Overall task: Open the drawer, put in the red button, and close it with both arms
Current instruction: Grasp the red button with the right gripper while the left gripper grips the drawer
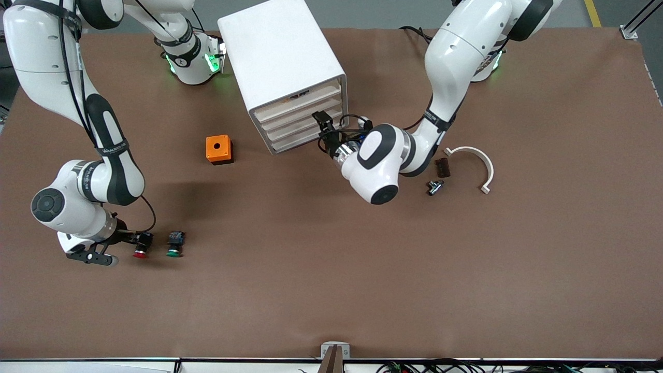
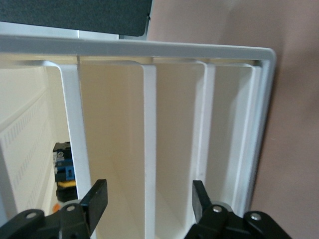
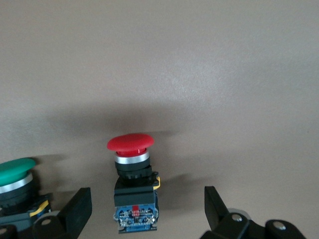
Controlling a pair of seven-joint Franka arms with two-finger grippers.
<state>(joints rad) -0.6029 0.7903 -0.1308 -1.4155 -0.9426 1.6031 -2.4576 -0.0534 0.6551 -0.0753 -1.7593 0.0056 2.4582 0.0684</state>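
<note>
The red button [image 1: 140,249] lies on its side on the brown table toward the right arm's end, red cap [image 3: 130,143] on a dark blocky body. My right gripper [image 1: 136,240] [image 3: 147,206] is open, a finger on each side of the body without touching it. The white drawer cabinet [image 1: 279,57] stands near the robots' bases, its drawers [image 1: 305,122] shut. In front of them my left gripper [image 1: 322,120] [image 2: 149,196] is open. Its fingers [image 2: 97,199] straddle a white drawer front edge [image 2: 149,149] without touching it.
A green-capped button [image 1: 175,245] [image 3: 15,179] lies right beside the red one. An orange box with a hole [image 1: 219,149] sits next to the cabinet. A white curved bracket [image 1: 476,163], a dark block [image 1: 442,167] and a small metal part [image 1: 434,187] lie by the left arm.
</note>
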